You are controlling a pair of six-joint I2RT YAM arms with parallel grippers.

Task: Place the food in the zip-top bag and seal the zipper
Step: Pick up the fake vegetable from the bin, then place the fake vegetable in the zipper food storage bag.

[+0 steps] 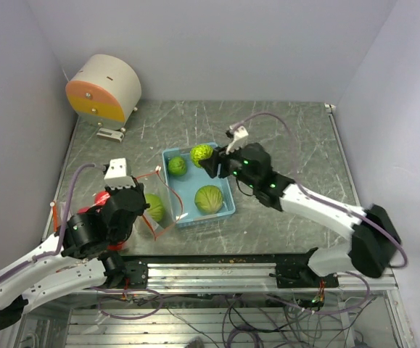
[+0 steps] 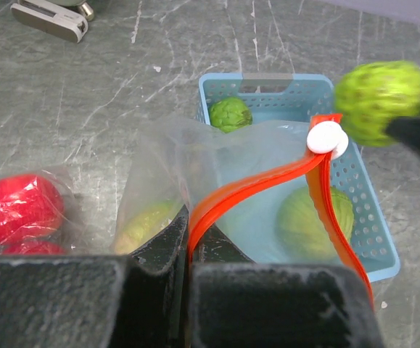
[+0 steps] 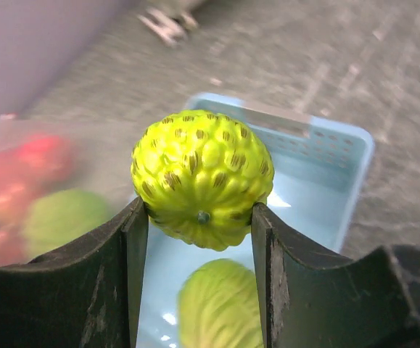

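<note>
Hemmed in left, far and right by pale lilac walls (image 1: 217, 43). Below, a grey, scratched, marbled table (image 1: 289, 145), metal rail (image 1: 217, 262) along the near edge. Far left, a cream-and-orange drum (image 1: 104, 88). Mid-table, a light blue basket (image 1: 231, 197) with two green melons (image 1: 208, 199). Left of it, the zip-top bag (image 2: 195, 152), a green melon (image 2: 17, 206) inside. Left gripper (image 2: 188, 254) pinched tight on the zipper (image 2: 253, 185); right gripper (image 3: 199, 212) clamped round a bumpy green fruit (image 3: 202, 174) over the basket's far end.

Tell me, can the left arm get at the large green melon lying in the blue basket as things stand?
Probably not: the left gripper is shut on the zipper, and the bag it holds up stands between it and the melon.
</note>
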